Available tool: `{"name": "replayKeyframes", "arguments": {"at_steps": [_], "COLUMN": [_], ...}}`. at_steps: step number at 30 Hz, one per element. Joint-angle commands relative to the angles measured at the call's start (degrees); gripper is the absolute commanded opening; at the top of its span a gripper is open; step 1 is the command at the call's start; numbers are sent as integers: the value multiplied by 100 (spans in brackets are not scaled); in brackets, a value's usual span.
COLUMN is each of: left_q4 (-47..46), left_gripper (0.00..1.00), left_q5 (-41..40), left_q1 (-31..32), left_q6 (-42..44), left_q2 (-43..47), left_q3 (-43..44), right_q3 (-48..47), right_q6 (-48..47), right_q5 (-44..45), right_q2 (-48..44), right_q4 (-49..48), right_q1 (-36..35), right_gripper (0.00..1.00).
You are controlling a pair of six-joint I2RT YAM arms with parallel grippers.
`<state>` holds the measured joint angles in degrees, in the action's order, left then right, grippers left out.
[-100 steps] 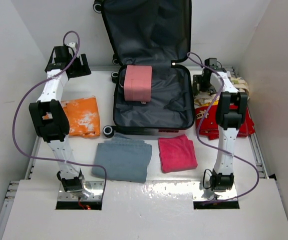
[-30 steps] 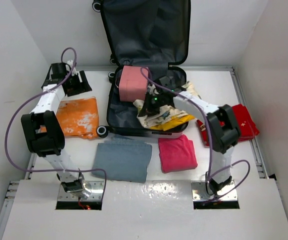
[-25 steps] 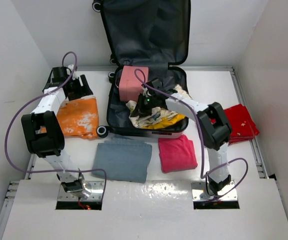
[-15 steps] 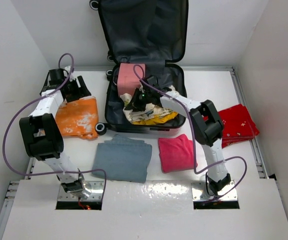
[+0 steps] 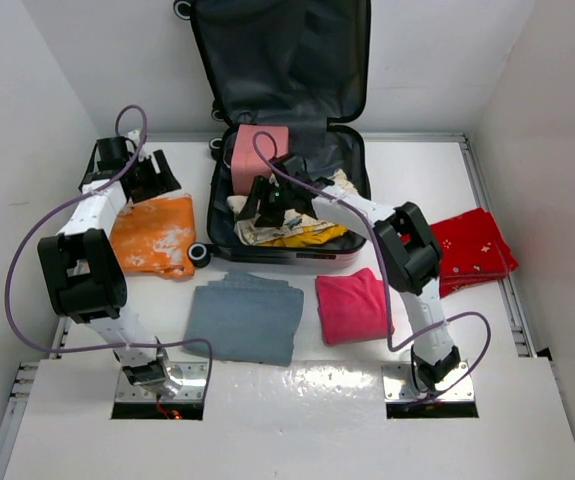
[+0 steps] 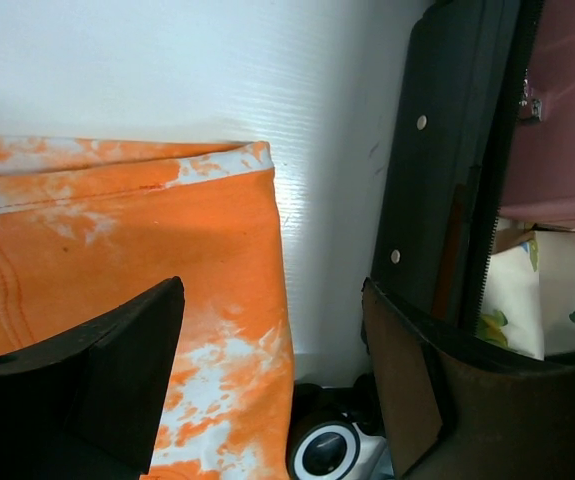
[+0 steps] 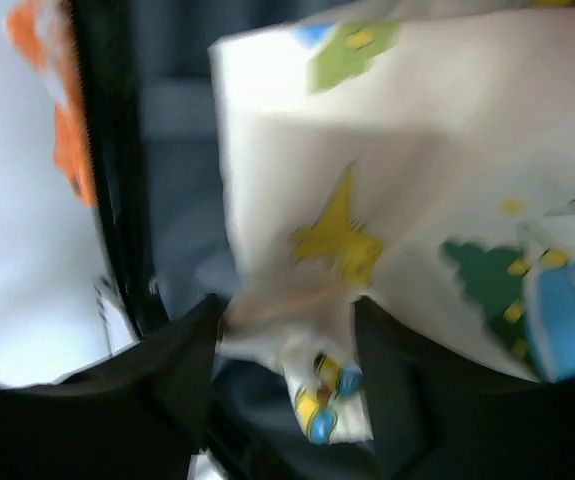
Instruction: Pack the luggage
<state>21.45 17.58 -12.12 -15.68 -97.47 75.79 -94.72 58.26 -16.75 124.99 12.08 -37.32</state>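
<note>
We are setting the printed cloth (image 7: 437,180) into the luggage (image 5: 287,60). The right gripper (image 7: 287,330) is parting around it, release unclear. The left gripper (image 6: 267,370) is hanging wide, empty.

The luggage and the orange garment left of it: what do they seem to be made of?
The luggage: probably hard plastic shell, since its rim looks rigid, smooth and riveted; the lining looks like dull grey fabric. The orange garment: soft cloth, perhaps cotton, with stitched seams and bleached blotches.
</note>
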Motion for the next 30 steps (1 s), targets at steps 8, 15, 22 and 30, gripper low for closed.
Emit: {"name": "replayKeyframes", "arguments": {"at_steps": [8, 15, 22, 30], "left_q4": [289, 613, 878, 1107], "left_gripper": [76, 76, 76, 76], "left_q5": [-413, -807, -1288, -2891], "left_q1": [-62, 60, 446, 1615], "left_q6": [846, 1058, 954, -74], "left_q2": [870, 1125, 1248, 407], "left_q3": [-204, -618, -803, -566], "right_q3": [410, 220, 498, 710], "right_q6": [-2511, -3409, -3594, -3734], "right_q5": [311, 1772, 1272, 1113], "right_q2": [-2188, -1594, -924, -1064], "right_q4": [277, 1400, 1982, 2316], "right_q1": [1049, 1965, 1790, 1562], "right_gripper": [21, 7, 10, 11]}}
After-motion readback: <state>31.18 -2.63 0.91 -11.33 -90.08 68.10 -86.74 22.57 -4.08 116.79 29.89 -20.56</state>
